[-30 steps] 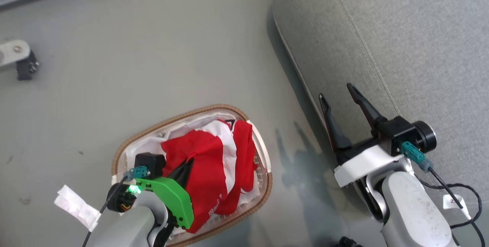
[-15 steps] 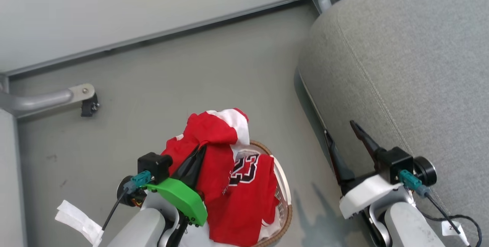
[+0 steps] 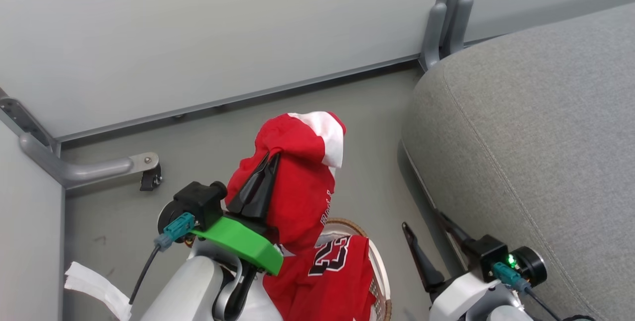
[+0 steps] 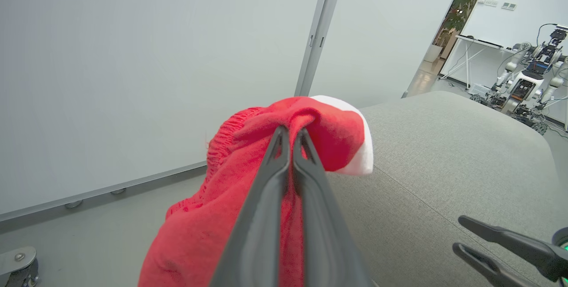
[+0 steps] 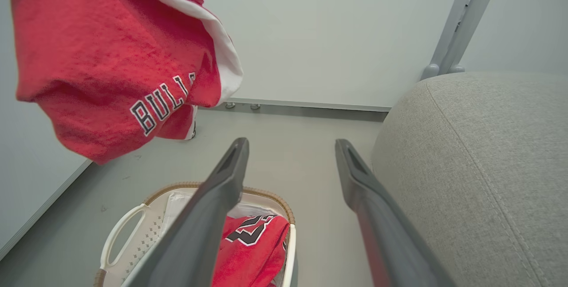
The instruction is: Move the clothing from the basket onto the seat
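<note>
Clothing is split two ways: one red garment [image 3: 297,182] with white trim hangs from my left hand [image 3: 272,158], whose fingers are pinched together on a fold near its top, and it is held up above the basket [image 5: 153,227], clear of the rim. Letters reading BULL show on its lower part in the right wrist view. The other piece, a red jersey [image 3: 337,271] with a black-and-white 23, lies inside the basket on the white liner [image 5: 177,202], bunched against the wall nearest the seat [image 3: 536,137]. The basket stands on the grey floor [image 3: 208,132] just beside the grey seat. My right hand [image 5: 291,143] hovers low between basket and seat, its fingers spread wide apart with nothing between them
</note>
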Controlling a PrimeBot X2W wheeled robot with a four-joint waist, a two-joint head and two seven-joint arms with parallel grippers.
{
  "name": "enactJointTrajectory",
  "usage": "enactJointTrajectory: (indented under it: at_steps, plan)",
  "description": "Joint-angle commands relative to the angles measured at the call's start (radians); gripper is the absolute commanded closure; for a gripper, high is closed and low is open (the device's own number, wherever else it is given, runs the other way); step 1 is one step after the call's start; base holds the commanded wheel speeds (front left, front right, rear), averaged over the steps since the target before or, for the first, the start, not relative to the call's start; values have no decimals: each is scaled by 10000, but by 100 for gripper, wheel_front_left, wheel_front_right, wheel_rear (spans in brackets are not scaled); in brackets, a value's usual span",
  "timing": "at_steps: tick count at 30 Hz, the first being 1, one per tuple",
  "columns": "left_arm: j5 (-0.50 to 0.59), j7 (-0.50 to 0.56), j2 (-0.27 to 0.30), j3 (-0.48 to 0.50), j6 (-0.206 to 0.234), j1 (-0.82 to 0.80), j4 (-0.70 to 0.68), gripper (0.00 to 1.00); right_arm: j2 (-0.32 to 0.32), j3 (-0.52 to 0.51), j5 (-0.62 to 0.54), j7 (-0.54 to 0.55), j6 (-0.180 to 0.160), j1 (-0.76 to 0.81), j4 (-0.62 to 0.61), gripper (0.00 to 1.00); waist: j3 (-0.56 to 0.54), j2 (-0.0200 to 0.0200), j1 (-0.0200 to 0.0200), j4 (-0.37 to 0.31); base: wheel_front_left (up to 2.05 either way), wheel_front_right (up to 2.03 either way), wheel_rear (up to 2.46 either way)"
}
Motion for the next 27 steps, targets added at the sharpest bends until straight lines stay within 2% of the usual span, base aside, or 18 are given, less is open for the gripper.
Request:
enactJointTrajectory:
  at_steps: [1,15,27]
  plan:
    - [51,-39,-53,67,-29,102,-139,100,-37,122,-21,-47,-7,157,40,0,-215,0,1,88,0,0,0]
    - [300,-39,-280,73,-29,-59,-295,100,-70,2745,64,-47,-7,-642,117,0,-221,0,1,261,0,0,0]
    - [191,-39,-400,-525,-30,-402,-324,100,-48,3449,-62,-47,-7,-1960,650,0,50,0,1,566,0,0,0]
